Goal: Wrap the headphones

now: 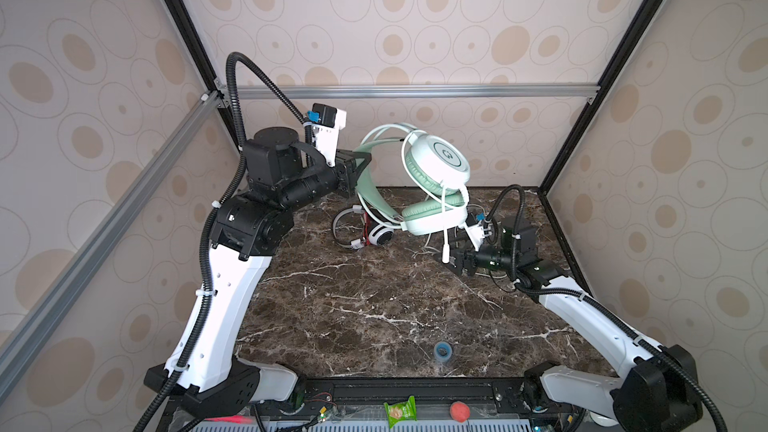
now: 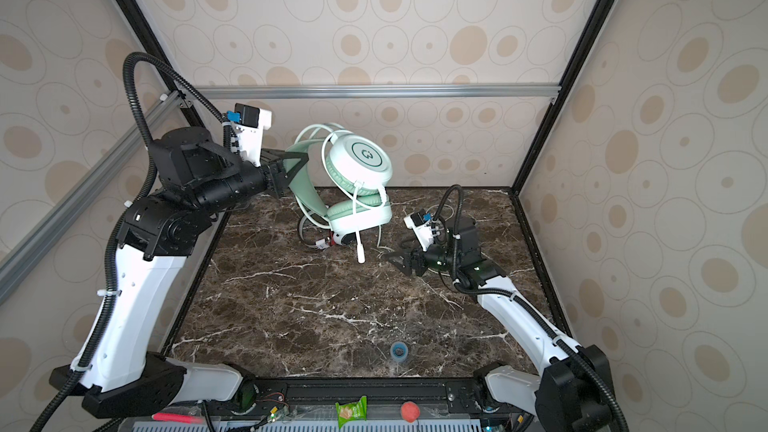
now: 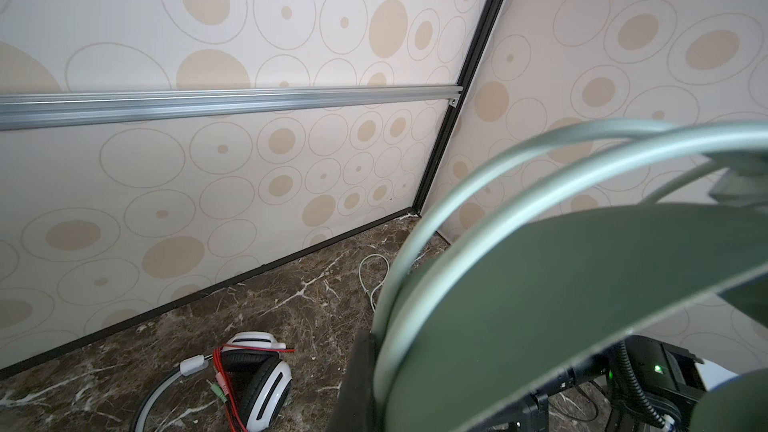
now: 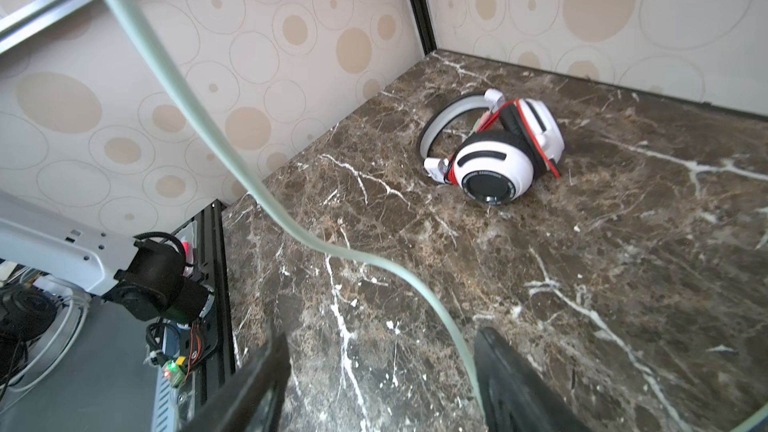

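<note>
Mint-green headphones (image 1: 436,160) hang above the back of the worktop (image 1: 374,305), headband clenched in the left fingers (image 1: 360,159), while the right fingers (image 4: 511,376) stand released astride the pale cable (image 4: 266,201), so winding seems in hand and next they must pinch it and loop.

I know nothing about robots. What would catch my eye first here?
The mint green headphones hang in mid-air over the back of the marble table, their headband pinched by the left end effector. Their pale cable droops through the open right end effector. A white-and-black pair lies on the table below.
</note>
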